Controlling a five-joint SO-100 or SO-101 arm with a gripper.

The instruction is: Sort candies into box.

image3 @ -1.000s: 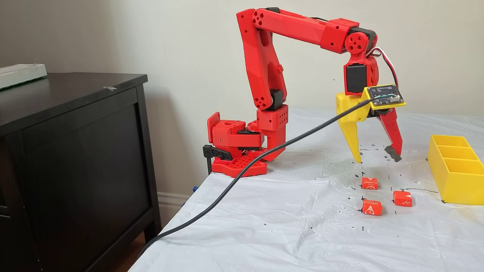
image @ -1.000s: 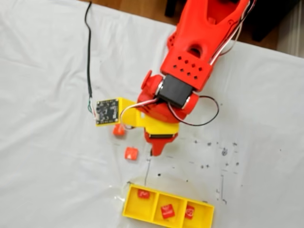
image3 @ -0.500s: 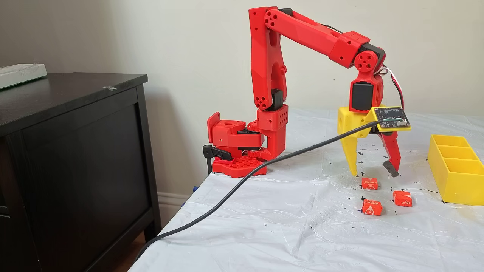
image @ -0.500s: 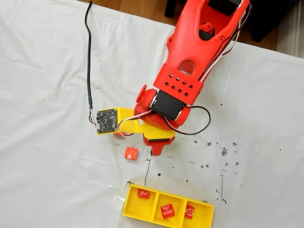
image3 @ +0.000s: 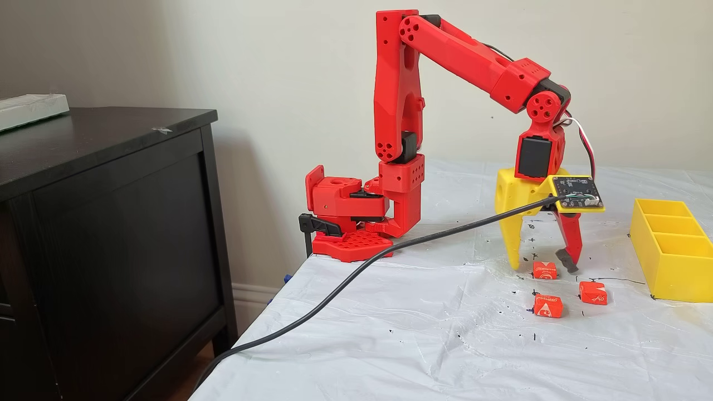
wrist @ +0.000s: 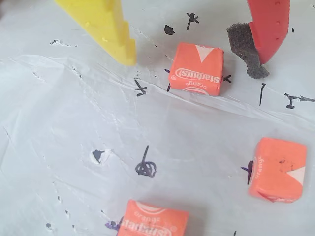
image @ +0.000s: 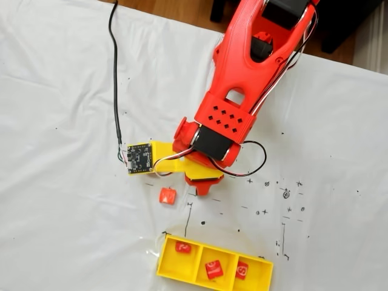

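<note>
In the wrist view the gripper (wrist: 194,54) stands spread wide at the top of the frame, its yellow finger (wrist: 108,29) upper left and its red, foam-padded finger (wrist: 268,29) upper right, with one orange candy (wrist: 196,69) lying on the white sheet (wrist: 74,137) between the tips, touched by neither. Two more candies sit lower down, one at the right edge (wrist: 276,168) and one at the bottom edge (wrist: 152,220). In a fixed view from above, the yellow box (image: 182,265) lies at the bottom centre with one red candy in each compartment: left (image: 182,247), middle (image: 213,268), right (image: 242,270).
</note>
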